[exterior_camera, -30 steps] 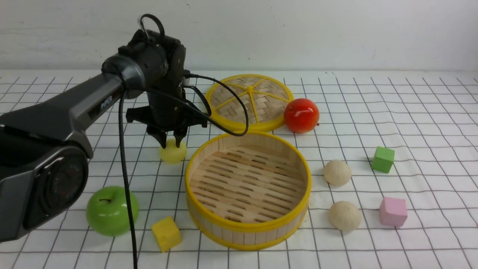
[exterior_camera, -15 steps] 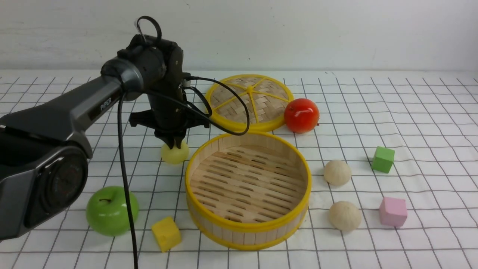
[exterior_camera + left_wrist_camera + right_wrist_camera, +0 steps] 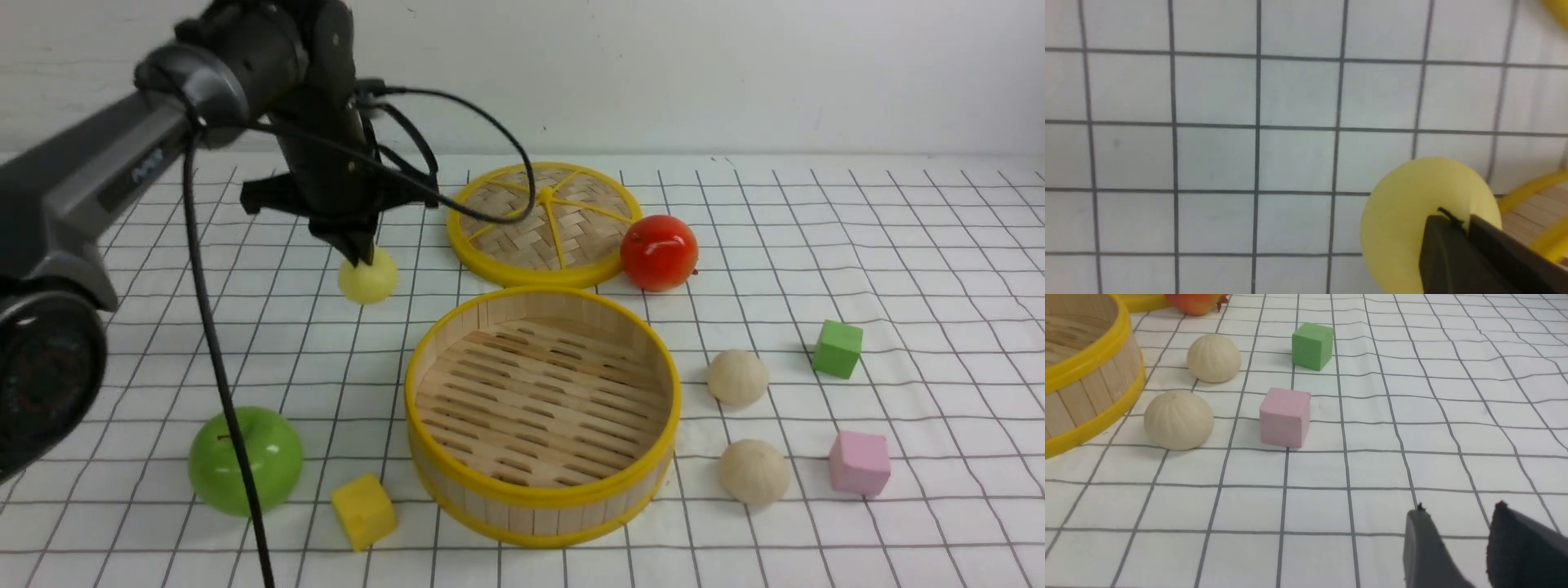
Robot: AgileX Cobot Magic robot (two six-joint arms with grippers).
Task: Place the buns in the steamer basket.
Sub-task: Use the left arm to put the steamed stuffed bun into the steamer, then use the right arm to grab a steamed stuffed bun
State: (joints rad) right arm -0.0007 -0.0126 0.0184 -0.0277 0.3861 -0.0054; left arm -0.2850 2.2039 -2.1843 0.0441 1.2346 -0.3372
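Moved since the earlier frame: left jaws [image 3: 359, 260] and yellow bun [image 3: 370, 278], both now raised; basket [image 3: 543, 494] unmoved. Left jaws pinched together on the bun, which looks lifted off the tabletop [image 3: 939, 327]. Right jaws [image 3: 1457, 535] parted, nothing between the tips. Progress: none of the three buns in the basket, first one apparently picked. Left to do: carry yellow over the rim and release, then both beige buns, front one [image 3: 754, 472] and rear one [image 3: 737, 377], on the tabletop to the basket's right, probably for the right arm. Grip is by the fingertips, so a slip seems possible. Surface: white with dark grid lines, slightly wavy in the right wrist view. Room: plain pale wall [image 3: 735, 73] behind, nothing more visible.
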